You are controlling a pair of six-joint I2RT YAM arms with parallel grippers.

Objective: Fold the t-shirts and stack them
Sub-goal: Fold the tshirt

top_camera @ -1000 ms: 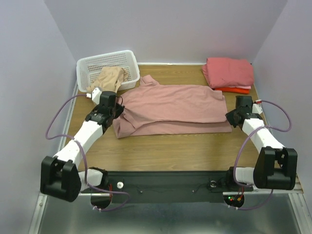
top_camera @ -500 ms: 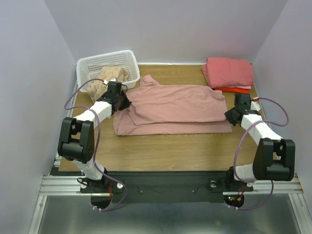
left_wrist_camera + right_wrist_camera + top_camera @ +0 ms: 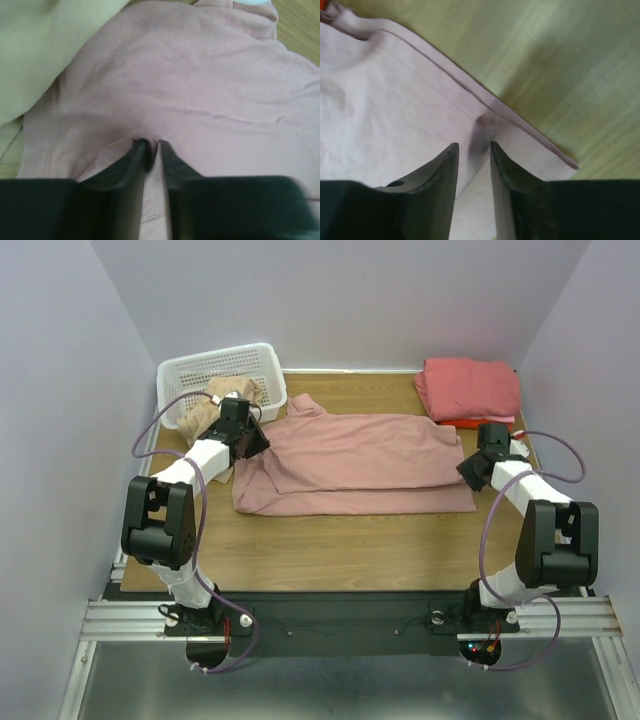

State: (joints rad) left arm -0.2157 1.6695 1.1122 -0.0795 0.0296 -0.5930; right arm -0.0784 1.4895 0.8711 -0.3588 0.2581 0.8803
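Left gripper (image 3: 151, 145) and right gripper (image 3: 472, 146) have just eased slightly apart, letting go puckered fabric at each end of the dusty-pink cloth t-shirt (image 3: 360, 465), now folded lengthwise mid-frame; this fold looks finished.

The salmon-pink t-shirt (image 3: 470, 388) hides most of the orange-red t-shirt (image 3: 480, 425).

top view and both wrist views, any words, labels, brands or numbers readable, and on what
None can be read in any view.
The dusty-pink t-shirt shows plain cloth, with no print or tag facing the cameras.
The folded stack of t-shirts, the beige t-shirt and the white lattice basket show no lettering either.
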